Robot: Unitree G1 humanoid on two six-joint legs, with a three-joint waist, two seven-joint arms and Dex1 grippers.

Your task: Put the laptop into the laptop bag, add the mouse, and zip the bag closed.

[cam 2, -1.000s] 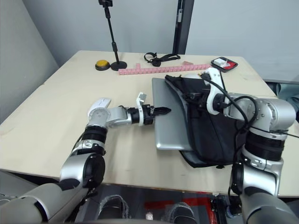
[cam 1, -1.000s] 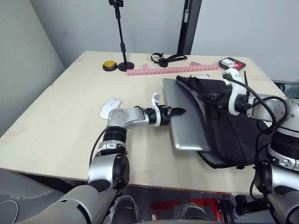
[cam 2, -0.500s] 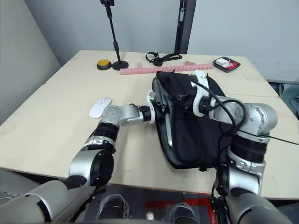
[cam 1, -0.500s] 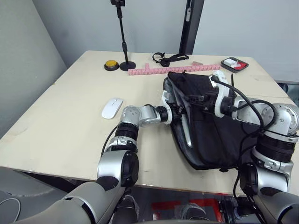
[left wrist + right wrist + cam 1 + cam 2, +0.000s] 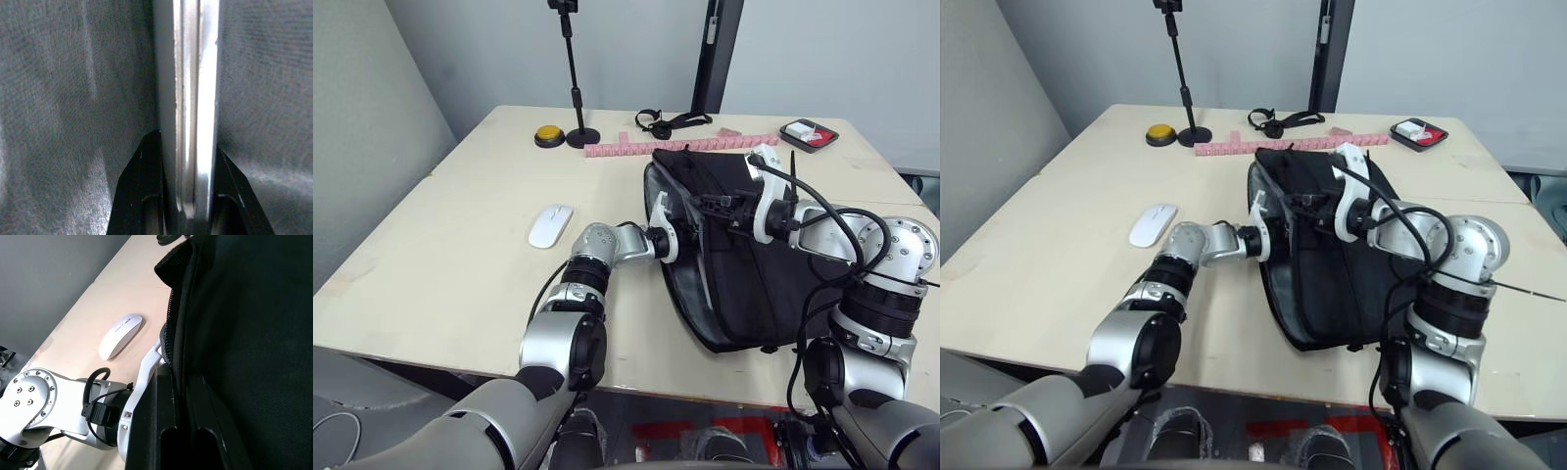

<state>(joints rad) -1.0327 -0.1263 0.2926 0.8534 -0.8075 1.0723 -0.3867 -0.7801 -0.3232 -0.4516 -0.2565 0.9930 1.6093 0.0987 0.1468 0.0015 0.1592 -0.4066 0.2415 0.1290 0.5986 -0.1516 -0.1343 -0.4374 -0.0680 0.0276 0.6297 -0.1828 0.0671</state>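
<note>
**Laptop pushed home, bag mouth held open**

Since a second ago, your laptop has gone from lying half out on the table to sitting almost wholly inside the laptop bag (image 5: 764,274), and your left arm has followed it in up to the wrist.

Working left to right: the mouse (image 5: 549,225) lies alone on the table (image 5: 440,245), well apart from the bag and untouched, so it is the next thing to fetch; your left gripper (image 5: 187,196) is buried in the bag's opening, because it is the pusher driving the slab inward; your right gripper (image 5: 182,406) is clenched on the bag's upper edge beside the zipper, lifting that flap so the mouth stays wide for the slab to pass.

Compare the views: from the head camera you see little more than black fabric and an arm vanishing into it, with the left fingers hidden; the left wrist view gives you what that hides, the laptop (image 5: 188,98) edge-on between grey lining walls, its silver rim grasped between the two black fingers (image 5: 142,191); the right wrist view adds the zipper teeth running along the pinched edge, with the mouse beyond.
</note>
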